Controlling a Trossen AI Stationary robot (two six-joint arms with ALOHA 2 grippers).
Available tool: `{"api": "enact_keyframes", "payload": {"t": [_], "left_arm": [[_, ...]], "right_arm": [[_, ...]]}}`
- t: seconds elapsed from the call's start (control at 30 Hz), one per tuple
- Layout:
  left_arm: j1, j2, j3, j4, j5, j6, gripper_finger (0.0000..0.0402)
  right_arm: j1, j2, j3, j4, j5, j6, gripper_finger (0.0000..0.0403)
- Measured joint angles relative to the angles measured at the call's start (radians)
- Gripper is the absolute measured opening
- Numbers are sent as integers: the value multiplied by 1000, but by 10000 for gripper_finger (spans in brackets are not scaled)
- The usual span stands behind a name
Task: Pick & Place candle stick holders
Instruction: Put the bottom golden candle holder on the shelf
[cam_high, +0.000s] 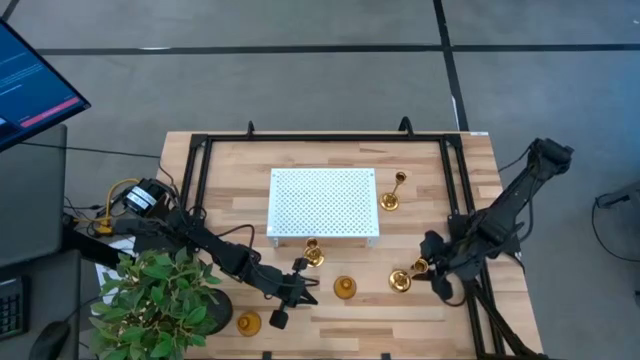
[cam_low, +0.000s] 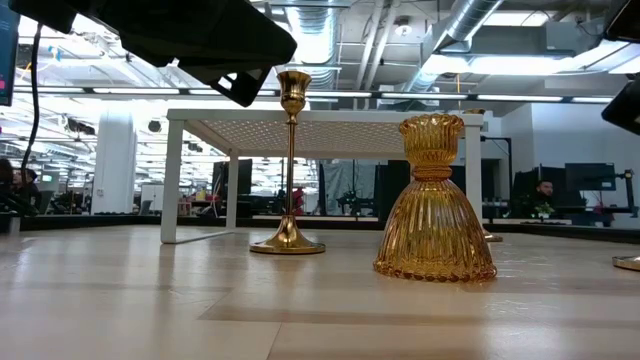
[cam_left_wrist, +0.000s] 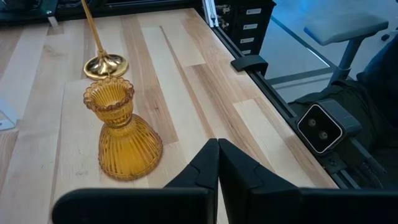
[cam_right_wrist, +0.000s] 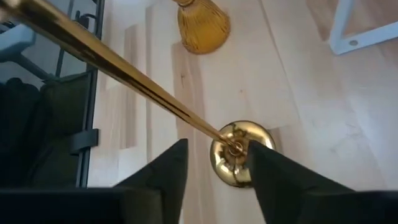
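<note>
A tall thin-stemmed brass candle stick holder stands on its round base near the table's right side. My right gripper is open above it, one finger on each side of the slanting stem. My left gripper is shut and empty. It hovers just left of an amber ribbed glass holder, which stands on its wide base. Another tall brass holder stands in front of the white perforated tray. One more brass holder stands right of the tray. Another amber holder stands near the front edge.
A potted plant stands at the table's near left, beside my left arm. Black frame rails run along the table's far, left and right sides. The tray stands on legs, with bare wood in front of it.
</note>
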Motion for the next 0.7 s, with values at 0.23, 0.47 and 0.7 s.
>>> {"api": "enact_keyframes", "payload": {"t": [0.23,0.47,0.7], "left_arm": [[0,0,0,1,0,0,8],[0,0,0,2,0,-2,8],[0,0,0,2,0,-3,8]], "right_arm": [[-1,85,0,96,45,-45,201],[-17,147,0,147,102,-56,175],[-20,137,0,148,104,-56,56]]}}
